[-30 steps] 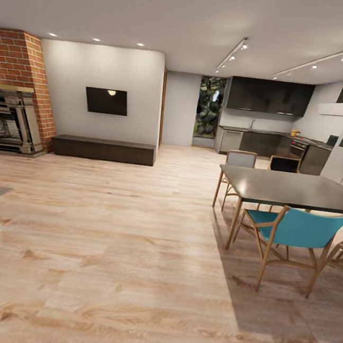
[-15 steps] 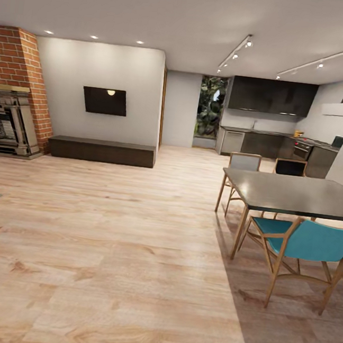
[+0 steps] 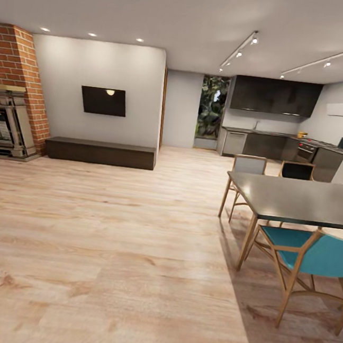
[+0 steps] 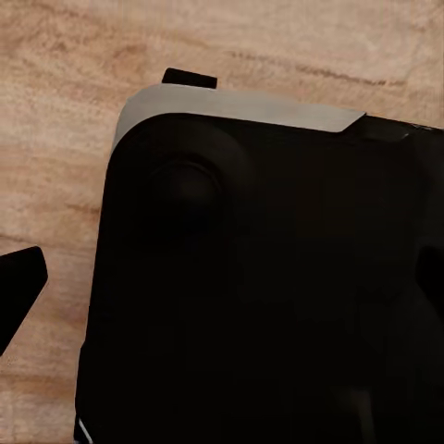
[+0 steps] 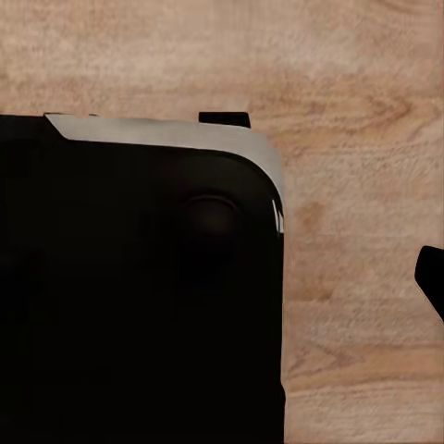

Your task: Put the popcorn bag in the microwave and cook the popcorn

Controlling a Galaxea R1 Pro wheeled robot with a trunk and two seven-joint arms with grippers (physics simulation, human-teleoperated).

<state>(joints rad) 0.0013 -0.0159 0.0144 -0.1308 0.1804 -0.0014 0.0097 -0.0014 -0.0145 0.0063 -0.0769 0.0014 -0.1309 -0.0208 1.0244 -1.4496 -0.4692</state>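
Pale wood-grain floor (image 3: 104,249); red brick fireplace (image 3: 15,95); teal chair (image 3: 311,256); dark table (image 3: 296,199).

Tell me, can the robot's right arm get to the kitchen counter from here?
Probably not yet. The counter is far across the wooden floor, past the dining table, so the robot would need to roll much closer first.

A dark table (image 3: 301,199) stands on the wood floor (image 3: 120,251); a teal chair (image 3: 311,256) sits just before it, two chairs (image 3: 270,168) behind.
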